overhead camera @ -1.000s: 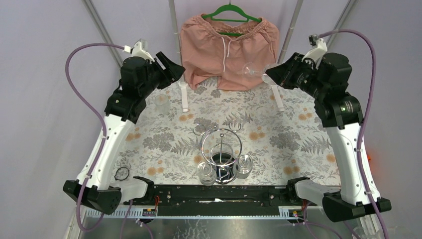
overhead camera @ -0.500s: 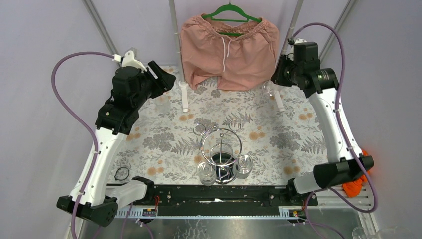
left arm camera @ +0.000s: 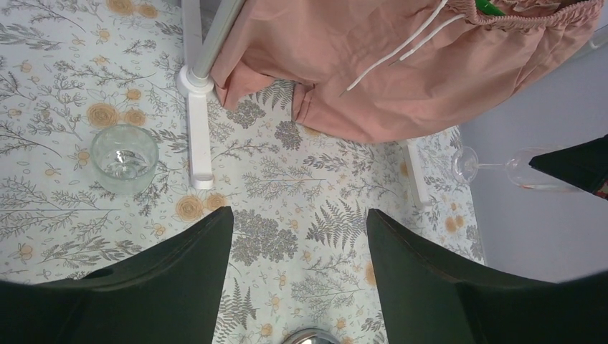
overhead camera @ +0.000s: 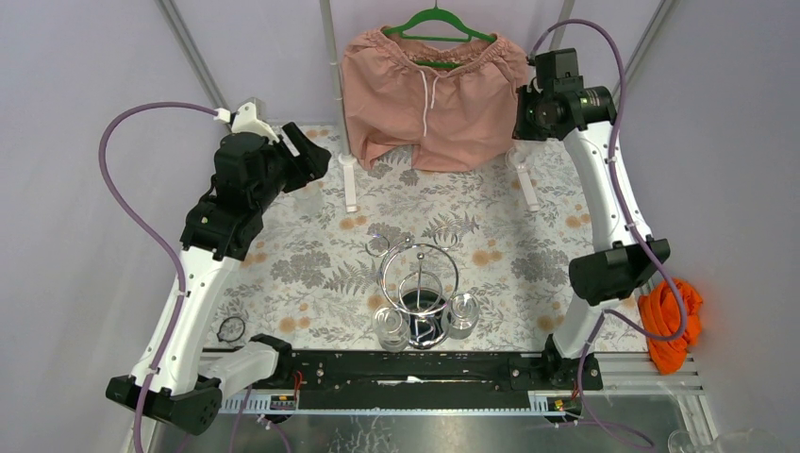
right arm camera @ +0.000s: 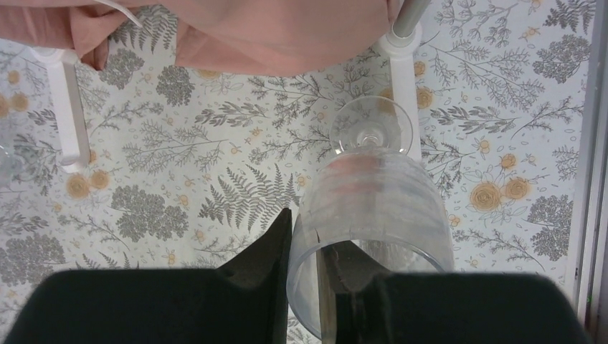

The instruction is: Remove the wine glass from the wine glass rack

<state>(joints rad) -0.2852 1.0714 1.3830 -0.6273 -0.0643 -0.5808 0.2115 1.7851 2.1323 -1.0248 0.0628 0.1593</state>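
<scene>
The chrome wine glass rack (overhead camera: 420, 276) stands at the front middle of the table, with two glasses (overhead camera: 390, 327) hanging at its near side. My right gripper (right arm camera: 312, 236) is shut on the wall of a clear wine glass (right arm camera: 373, 201), one finger outside the bowl and one inside. The glass foot (right arm camera: 371, 126) points away over the table. The gripper is high at the back right (overhead camera: 526, 121). The left wrist view shows this glass (left arm camera: 502, 168) lying sideways in the air. My left gripper (left arm camera: 297, 215) is open and empty, raised at the back left (overhead camera: 307, 156).
A short glass tumbler (left arm camera: 123, 158) stands on the floral cloth at the back left (overhead camera: 307, 195). Pink shorts (overhead camera: 429, 90) hang on a green hanger over white stand feet (overhead camera: 350, 184). An orange cloth (overhead camera: 670, 321) lies off the table's right edge.
My right arm has swung down and toward the back right with the wine glass, turning the glass foot-down over the table. My left arm has shifted slightly left.
</scene>
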